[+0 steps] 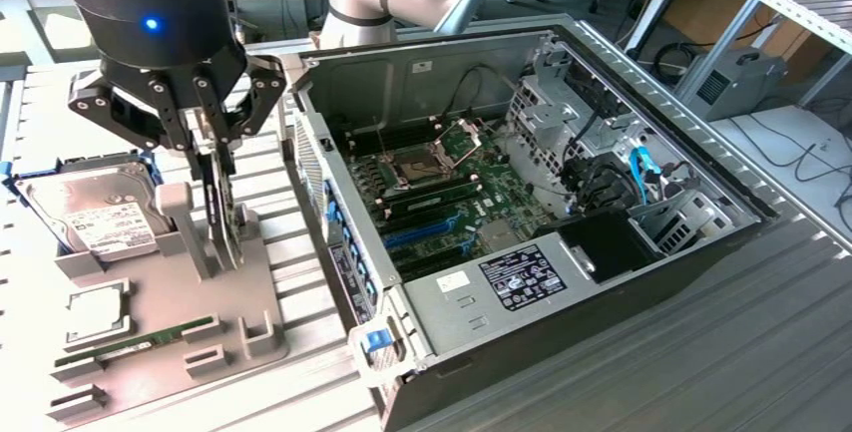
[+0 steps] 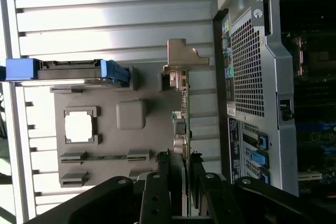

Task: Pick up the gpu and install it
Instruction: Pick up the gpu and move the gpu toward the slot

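One black multi-link end effector (image 1: pixel 213 178) (image 2: pixel 184 162), fingers pointing straight down, clenched on the upper edge of the gpu (image 1: pixel 229 227) (image 2: pixel 182 124).

One gpu, a thin flat dark card with a silver metal bracket at one end. It hangs upright and edge-on in the air above the fixture tray (image 1: pixel 160 302) (image 2: pixel 152 140).

One fixture tray, matte grey moulded plastic with raised cradles. It carries:
- a silver hard drive (image 1: pixel 94 215) (image 2: pixel 73 70) with a white label, in a blue frame
- a square processor chip (image 1: pixel 96 314) (image 2: pixel 79 127)
- a slim green memory stick (image 1: pixel 140 340) (image 2: pixel 100 157)

One open computer case (image 1: pixel 333 213) (image 2: pixel 249 72), sheet steel with a perforated rear panel, just beside the tray, with its motherboard exposed.

One tabletop (image 1: pixel 692 352) (image 2: pixel 115 14) of ribbed aluminium.
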You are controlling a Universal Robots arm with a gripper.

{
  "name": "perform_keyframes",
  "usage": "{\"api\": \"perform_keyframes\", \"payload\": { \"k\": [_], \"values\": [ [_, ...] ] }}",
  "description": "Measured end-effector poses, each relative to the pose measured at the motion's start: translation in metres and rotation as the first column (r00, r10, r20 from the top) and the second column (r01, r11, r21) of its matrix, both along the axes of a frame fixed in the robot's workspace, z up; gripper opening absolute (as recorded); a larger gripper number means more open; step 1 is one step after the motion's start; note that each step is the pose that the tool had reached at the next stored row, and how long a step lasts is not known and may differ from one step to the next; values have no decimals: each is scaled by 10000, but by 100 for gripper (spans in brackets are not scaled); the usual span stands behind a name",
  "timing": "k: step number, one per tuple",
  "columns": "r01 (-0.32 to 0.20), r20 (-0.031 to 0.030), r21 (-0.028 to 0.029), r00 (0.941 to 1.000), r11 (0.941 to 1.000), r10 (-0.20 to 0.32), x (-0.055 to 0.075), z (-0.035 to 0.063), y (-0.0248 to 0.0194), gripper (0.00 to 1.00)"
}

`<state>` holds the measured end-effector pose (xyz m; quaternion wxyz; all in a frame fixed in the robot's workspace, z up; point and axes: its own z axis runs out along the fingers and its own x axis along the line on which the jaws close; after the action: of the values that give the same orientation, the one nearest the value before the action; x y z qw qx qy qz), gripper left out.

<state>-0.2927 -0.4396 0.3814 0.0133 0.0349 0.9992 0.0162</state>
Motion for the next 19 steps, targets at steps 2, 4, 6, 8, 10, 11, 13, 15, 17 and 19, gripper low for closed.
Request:
{"api": "perform_keyframes", "payload": {
  "k": [2,4,6,8,10,11,13,15,17,19],
  "values": [
    [0,0,-1,10000,10000,0,0,9,0,27],
    [0,0,0,10000,10000,0,0,21,0,27],
    [0,0,0,10000,10000,0,0,33,0,27],
    [0,0,0,10000,10000,0,0,44,0,27],
    [0,-1,-1,10000,10000,0,0,55,0,27],
    [0,0,0,10000,10000,0,0,59,0,27],
    [0,0,0,10000,10000,0,0,68,0,27],
    [0,-1,-1,10000,10000,0,0,77,0,27],
    [0,0,0,10000,10000,0,0,87,0,27],
    [0,0,0,10000,10000,0,0,94,0,27]
  ]
}}
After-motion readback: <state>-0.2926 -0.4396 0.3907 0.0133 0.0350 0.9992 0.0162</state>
